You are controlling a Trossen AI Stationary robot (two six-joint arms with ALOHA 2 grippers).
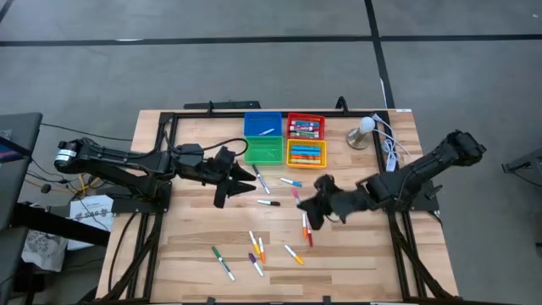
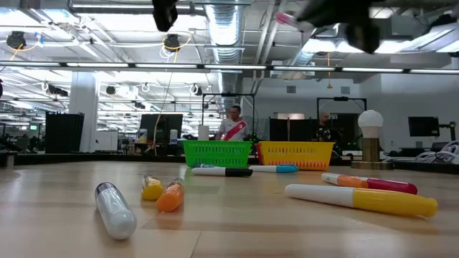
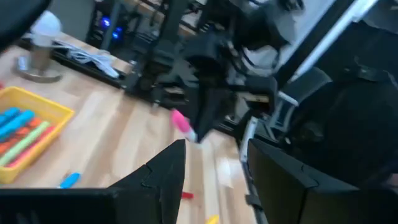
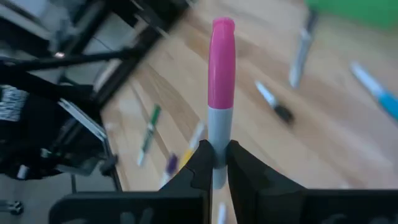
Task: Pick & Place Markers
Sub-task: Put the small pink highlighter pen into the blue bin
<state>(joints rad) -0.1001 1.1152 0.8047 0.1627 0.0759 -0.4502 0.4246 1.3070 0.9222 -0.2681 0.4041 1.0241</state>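
Observation:
Markers lie scattered on the wooden table: a group near the table's near edge (image 1: 254,250), some at mid-table (image 1: 269,191), more inside the red bin (image 1: 306,127) and the yellow bin (image 1: 306,154). My right gripper (image 1: 310,205) hovers over mid-table, shut on a pink-capped marker (image 4: 221,68) with a pale barrel. It also shows high in the low view, as the pink marker (image 2: 285,18). My left gripper (image 1: 237,180) hangs open above the table in front of the green bin (image 1: 264,151), its fingers (image 3: 165,177) empty. My right gripper (image 4: 215,154) pinches the pink-capped marker by its pale barrel (image 4: 217,134), below the cap, between the two fingertips. The marker sticks out forward past the fingertips, cap end leading, toward the table's left. It is lifted clear of the table.
A blue bin (image 1: 262,124) holding one marker stands beside the red one at the far side. A small lamp (image 1: 362,131) and white cables (image 1: 388,148) sit at the far right corner. People stand in the room beyond (image 2: 233,123).

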